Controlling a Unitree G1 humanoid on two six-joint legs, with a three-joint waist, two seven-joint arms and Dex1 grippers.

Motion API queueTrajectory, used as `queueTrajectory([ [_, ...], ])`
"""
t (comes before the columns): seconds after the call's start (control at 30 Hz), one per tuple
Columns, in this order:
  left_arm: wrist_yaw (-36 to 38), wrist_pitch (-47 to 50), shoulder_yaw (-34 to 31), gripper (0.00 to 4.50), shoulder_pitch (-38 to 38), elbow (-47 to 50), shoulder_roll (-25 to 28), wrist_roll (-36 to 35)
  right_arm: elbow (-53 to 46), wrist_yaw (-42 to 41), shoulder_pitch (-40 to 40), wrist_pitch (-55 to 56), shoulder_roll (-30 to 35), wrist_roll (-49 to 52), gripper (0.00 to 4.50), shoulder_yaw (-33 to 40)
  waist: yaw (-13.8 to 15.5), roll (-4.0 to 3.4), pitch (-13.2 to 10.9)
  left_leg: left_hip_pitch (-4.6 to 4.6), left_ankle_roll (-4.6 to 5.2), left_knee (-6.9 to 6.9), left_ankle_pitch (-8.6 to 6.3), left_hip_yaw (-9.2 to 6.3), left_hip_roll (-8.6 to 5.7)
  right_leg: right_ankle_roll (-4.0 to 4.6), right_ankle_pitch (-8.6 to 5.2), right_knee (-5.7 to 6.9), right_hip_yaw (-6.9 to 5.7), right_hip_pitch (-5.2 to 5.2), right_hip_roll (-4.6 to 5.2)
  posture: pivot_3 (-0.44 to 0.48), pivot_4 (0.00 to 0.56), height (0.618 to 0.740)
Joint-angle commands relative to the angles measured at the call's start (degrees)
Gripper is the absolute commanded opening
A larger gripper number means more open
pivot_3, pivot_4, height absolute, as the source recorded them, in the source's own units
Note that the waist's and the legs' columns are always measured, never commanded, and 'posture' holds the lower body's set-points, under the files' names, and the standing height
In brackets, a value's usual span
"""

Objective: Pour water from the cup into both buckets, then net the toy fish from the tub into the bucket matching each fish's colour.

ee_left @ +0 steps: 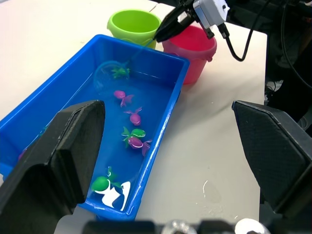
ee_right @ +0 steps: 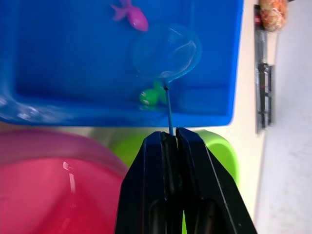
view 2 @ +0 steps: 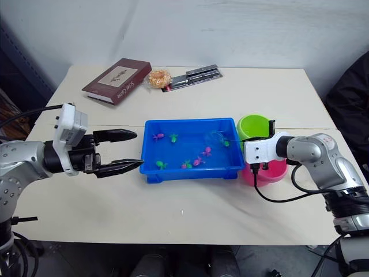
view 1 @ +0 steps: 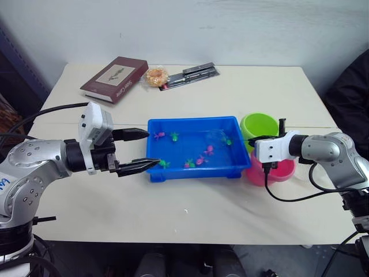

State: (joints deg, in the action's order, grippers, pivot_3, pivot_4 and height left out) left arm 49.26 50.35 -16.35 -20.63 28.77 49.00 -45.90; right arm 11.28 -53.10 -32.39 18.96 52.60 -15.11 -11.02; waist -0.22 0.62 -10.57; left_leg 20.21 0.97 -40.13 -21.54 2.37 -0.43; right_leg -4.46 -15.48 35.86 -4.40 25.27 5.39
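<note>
Cream table [view 1: 230, 98] (rectangular) against a plain pale wall [view 1: 230, 29].

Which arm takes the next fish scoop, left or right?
Right. Its pincer is shut on the net, whose hoop sits in the tub beside a green fish. The left pincer hangs open and empty at the tub's left end.

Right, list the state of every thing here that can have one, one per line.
left tool: open, holding nothing, beside the tub's end.
right tool: shut on the net's handle.
net: hoop dipped in the tub beside a green fish.
tub: holds water, with pink and green fish loose in it.
green bucket: upright.
pink bucket: upright.
book: closed, lying flat.
</note>
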Motion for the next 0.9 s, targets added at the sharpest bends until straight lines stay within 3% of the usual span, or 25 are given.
queueTrajectory([
  [0.03, -0.25, -1.59, -0.42, 4.45, 1.05, 0.79, 0.77, 0.36, -2.23, -2.98, 0.55, -4.34, 0.63, 4.42, 0.0, 2.43, 0.0, 0.0, 0.0, 0.0, 0.0, 0.0, 0.0, 0.0, 0.0, 0.0, 0.0, 0.0, 0.0, 0.0, 0.0, 0.0, 0.15, 0.74],
  [0.27, 0.33, -3.14, -0.16, 4.45, 2.43, 0.75, 1.58, 0.91, -5.82, -7.27, 1.87, -15.97, -0.03, 11.08, 0.0, 3.51, 0.16, 0.0, 0.0, 0.0, 0.01, 0.0, 0.0, -0.03, 0.0, 0.01, 0.0, -0.01, -0.02, -0.01, 0.02, 0.0, 0.15, 0.74],
  [0.57, -0.11, -3.29, 0.85, 4.45, 1.14, -1.8, 0.22, -0.64, -13.39, -9.43, 5.48, -43.75, -2.2, 26.9, 0.0, 11.09, 0.3, 0.0, 0.0, 0.01, 0.02, 0.0, 0.0, -0.11, 0.0, 0.01, 0.01, 0.0, -0.06, -0.05, 0.02, 0.0, 0.15, 0.74],
  [0.73, 3.1, -5.73, 5.15, 4.45, -1.2, -3.99, -1.14, 0.37, -22.01, -7.97, 11.65, -55.8, -0.52, 35.82, 0.0, 20.72, 0.65, 0.0, 0.0, 0.06, 0.03, 0.03, -0.01, -0.16, 0.0, 0.0, 0.01, 0.03, -0.1, -0.07, 0.02, 0.0, 0.15, 0.74],
  [0.9, 6.3, -7.07, 10.37, 4.45, -8.21, -9.29, -4.34, 0.97, -31.88, -8.53, 22.76, -62.02, 0.64, 44.69, 0.0, 37.57, 1.65, -0.01, 0.0, 0.04, 0.05, 0.02, -0.01, -0.14, 0.0, 0.0, 0.02, 0.02, -0.11, -0.08, 0.0, 0.0, 0.15, 0.74],
])
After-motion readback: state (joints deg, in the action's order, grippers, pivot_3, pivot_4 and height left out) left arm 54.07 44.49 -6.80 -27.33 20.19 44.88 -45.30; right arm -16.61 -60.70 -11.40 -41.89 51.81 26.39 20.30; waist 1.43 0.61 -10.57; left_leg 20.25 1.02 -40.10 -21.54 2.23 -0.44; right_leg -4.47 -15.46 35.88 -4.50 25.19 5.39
